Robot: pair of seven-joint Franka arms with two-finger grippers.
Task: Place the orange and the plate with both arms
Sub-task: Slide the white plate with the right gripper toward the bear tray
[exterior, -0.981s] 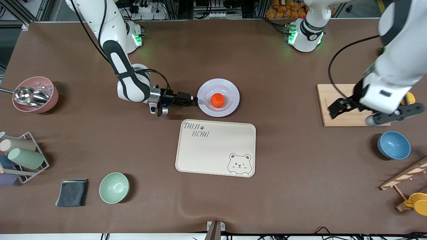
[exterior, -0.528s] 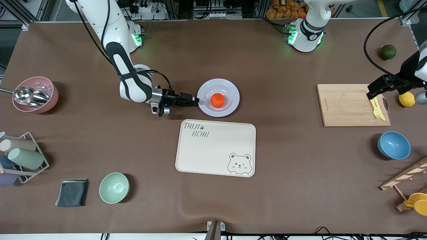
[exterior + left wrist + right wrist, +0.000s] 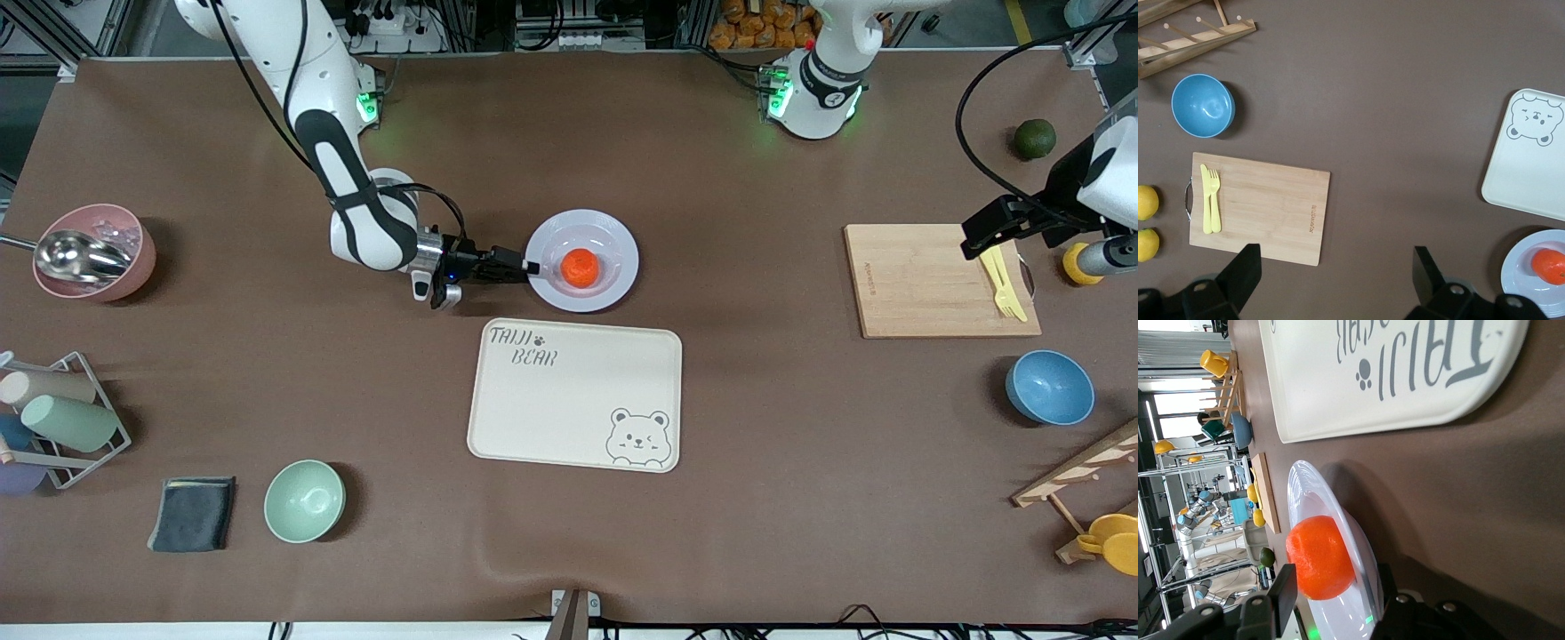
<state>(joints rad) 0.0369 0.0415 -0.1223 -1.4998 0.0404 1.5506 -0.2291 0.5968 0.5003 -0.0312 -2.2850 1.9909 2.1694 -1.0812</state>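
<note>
Pulling away from over the cutting board (image 3: 925,280) toward the table's end: left gripper (image 3: 1335,280), fingers spread, waiting. Straddling the rim of the plate (image 3: 622,244), not yet pinching: right gripper (image 3: 524,265). Sitting in plate's centre: orange (image 3: 580,267).

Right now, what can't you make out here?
Front view: open left gripper, over the wooden board's end, covers the round yellow lemons; part of one shows.
Left wrist view: edge cuts off the pale lavender plate.
Right wrist view: right gripper covers part of its rim.
</note>
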